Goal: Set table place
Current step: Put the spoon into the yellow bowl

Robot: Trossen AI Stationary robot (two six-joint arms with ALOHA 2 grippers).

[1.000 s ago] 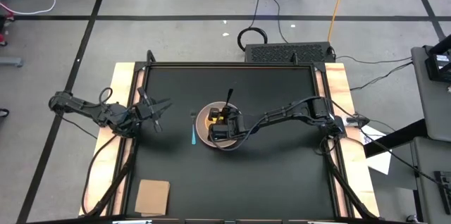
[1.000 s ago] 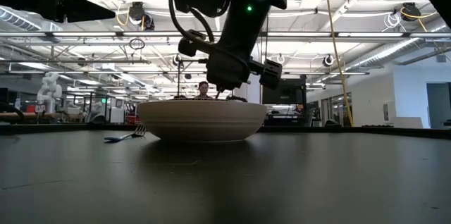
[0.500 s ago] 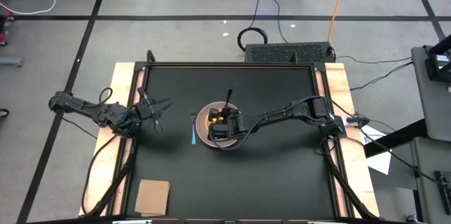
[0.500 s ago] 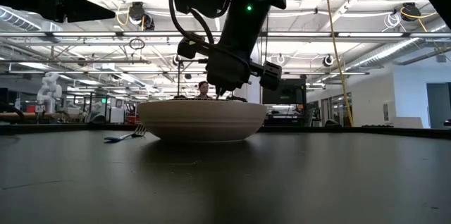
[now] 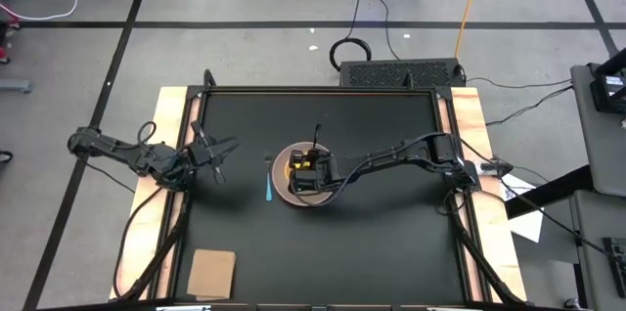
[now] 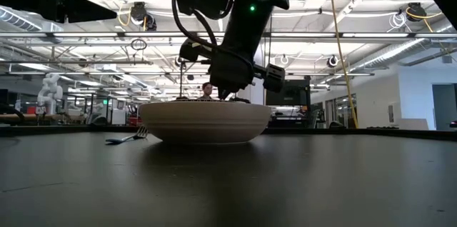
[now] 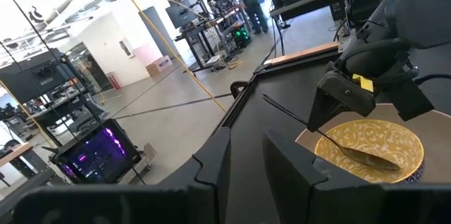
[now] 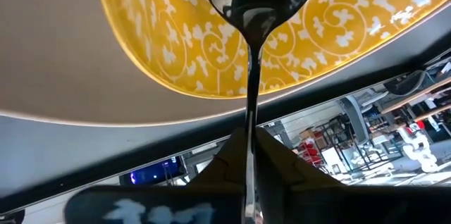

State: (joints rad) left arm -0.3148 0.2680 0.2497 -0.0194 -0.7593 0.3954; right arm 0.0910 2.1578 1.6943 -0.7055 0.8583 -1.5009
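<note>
While a tan cardboard-like square (image 5: 211,272) lies near the front left corner of the matte-black square table (image 5: 391,243), the round pinkish-tan plate (image 5: 287,186) sits at its middle, the patterned yellow dish (image 7: 373,146) inside it and the thin light-blue utensil (image 5: 269,187) just beside it on the left. The right gripper (image 5: 305,166) reaches in from the right, over the plate, pinched closed on the glossy black spoon (image 8: 248,55), whose bowl lies over the dish. The left gripper (image 5: 221,151) hovers at the left edge, fingers partly apart and empty. Only the low view shows the plate's deep pale wall (image 6: 205,123), which hides the dish.
</note>
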